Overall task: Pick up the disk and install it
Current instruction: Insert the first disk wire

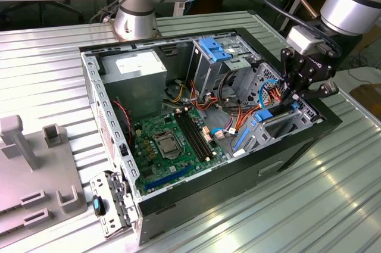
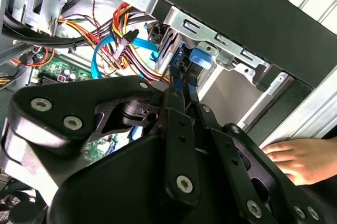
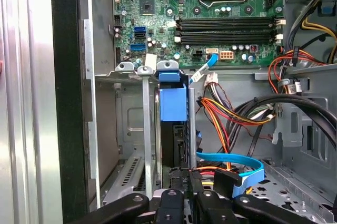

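The disk [image 3: 172, 105], a dark drive in a bright blue carrier, stands on edge in the narrow metal bay at the front end of the open computer case [image 1: 297, 146]. My gripper [image 3: 185, 177] is right at its near edge, black fingers [image 3: 179, 182] closed in on the carrier. In the second wrist view the gripper [image 2: 179, 79] pinches a thin blue edge of the disk [image 2: 199, 58] at the bay's mouth. In the exterior view the gripper [image 1: 290, 99] hangs over the case's right end, just above the blue of the disk [image 1: 269, 114].
Coloured cable bundles [image 3: 226, 118] and a blue flat cable [image 3: 231, 161] lie beside the bay. The motherboard [image 1: 169, 140] and a blue latch plate [image 1: 214, 47] are deeper in the case. A person's hand [image 2: 300, 155] rests outside the case wall. Grey fixtures [image 1: 18, 140] stand on the exterior view's left.
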Action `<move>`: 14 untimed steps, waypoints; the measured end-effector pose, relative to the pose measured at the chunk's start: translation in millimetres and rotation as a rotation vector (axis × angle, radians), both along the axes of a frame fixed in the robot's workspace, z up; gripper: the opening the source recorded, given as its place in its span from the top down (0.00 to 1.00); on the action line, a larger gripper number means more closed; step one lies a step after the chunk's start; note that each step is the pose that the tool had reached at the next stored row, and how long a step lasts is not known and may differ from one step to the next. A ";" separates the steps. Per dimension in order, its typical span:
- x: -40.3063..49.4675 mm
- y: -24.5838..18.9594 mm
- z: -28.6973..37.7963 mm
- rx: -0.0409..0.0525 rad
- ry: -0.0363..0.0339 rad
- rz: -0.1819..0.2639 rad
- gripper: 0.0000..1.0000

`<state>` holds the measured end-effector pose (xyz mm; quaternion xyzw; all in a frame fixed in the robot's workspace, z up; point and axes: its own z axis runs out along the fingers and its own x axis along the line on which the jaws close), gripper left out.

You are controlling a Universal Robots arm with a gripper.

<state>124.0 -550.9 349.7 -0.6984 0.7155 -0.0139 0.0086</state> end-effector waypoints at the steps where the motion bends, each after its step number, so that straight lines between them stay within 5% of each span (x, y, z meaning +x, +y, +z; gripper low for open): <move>1: 0.0 0.0 0.2 -0.0004 0.0000 0.000 0.84; 14: 0.0 -2.2 -5.3 -0.0001 0.0000 0.000 0.84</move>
